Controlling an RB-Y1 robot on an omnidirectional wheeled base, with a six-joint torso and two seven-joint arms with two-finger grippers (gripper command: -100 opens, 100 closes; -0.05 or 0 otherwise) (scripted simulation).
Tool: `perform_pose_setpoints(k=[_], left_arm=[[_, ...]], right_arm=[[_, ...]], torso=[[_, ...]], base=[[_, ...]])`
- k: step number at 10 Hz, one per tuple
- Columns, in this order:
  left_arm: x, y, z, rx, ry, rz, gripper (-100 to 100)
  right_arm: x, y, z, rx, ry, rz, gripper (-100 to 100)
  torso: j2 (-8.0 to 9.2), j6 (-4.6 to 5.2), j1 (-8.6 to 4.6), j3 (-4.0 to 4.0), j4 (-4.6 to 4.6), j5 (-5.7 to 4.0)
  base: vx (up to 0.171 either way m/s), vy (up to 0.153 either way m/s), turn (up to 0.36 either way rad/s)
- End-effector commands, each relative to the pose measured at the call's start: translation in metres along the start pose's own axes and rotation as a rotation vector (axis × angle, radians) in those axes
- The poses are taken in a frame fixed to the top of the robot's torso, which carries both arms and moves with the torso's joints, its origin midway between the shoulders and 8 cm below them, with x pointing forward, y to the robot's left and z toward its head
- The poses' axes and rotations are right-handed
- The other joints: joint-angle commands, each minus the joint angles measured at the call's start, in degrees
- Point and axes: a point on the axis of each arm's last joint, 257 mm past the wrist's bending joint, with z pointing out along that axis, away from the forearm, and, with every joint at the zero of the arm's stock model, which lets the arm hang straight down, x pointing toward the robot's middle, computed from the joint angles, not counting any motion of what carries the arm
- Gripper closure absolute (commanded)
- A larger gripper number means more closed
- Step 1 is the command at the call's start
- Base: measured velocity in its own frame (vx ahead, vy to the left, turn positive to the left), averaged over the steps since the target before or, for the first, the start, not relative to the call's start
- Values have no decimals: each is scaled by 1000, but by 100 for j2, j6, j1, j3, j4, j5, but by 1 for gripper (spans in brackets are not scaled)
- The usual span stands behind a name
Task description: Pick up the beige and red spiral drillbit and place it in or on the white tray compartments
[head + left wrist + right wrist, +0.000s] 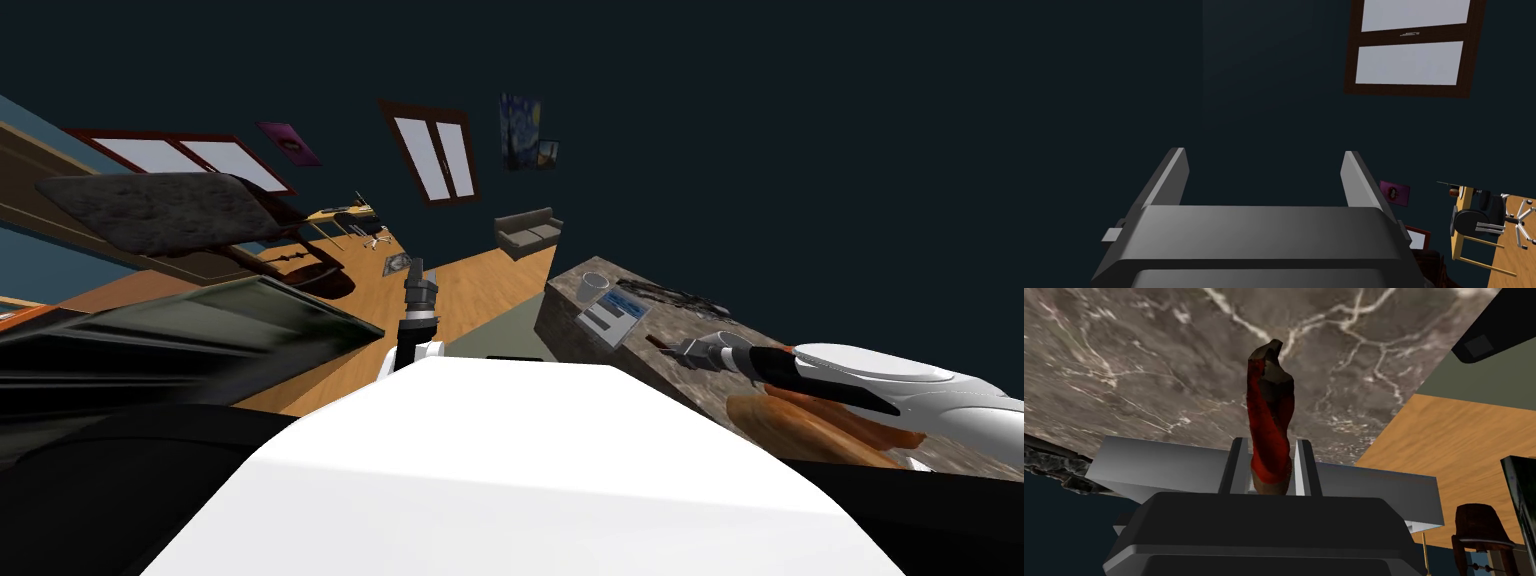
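The right tool is pinched on the base of the red and dark brown spiral drillbit, a blade pressing each side, and the bit juts out toward the brown-grey, white-veined counter; whether its tip touches the stone I cannot tell. In the head view this tool sits over the counter's middle. Beyond it the white tray with its compartments lies near the counter's left edge, apart from the bit. A pale cup stands just past the tray, and dark slender items lie along the far side. Left of the edge a grey-green strip gives way to open wooden floor, where the left tool is raised, blades spread on nothing. Far off, a sofa stands below two pictures in the dark blue wall
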Motion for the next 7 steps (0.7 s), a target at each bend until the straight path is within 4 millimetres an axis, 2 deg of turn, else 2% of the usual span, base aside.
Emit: perform_pose_setpoints(k=[1, 3, 7], left_arm=[[0, 0, 0, 0, 0, 0, 0], [0, 0, 0, 0, 0, 0, 0], [0, 0, 0, 0, 0, 0, 0]], right_arm=[[-17, -24, -17, 35, 0, -12, 100], [-28, -40, -32, 58, 8, -18, 100], [-48, -70, -65, 100, 33, -27, 100]], torso=[[0, 0, 0, 0, 0, 0], [-3, 0, 47, -1, 0, 11], [9, 7, 47, 7, 4, 13]], base=[[29, 159, -99], [22, 184, -76], [11, 164, -75]])
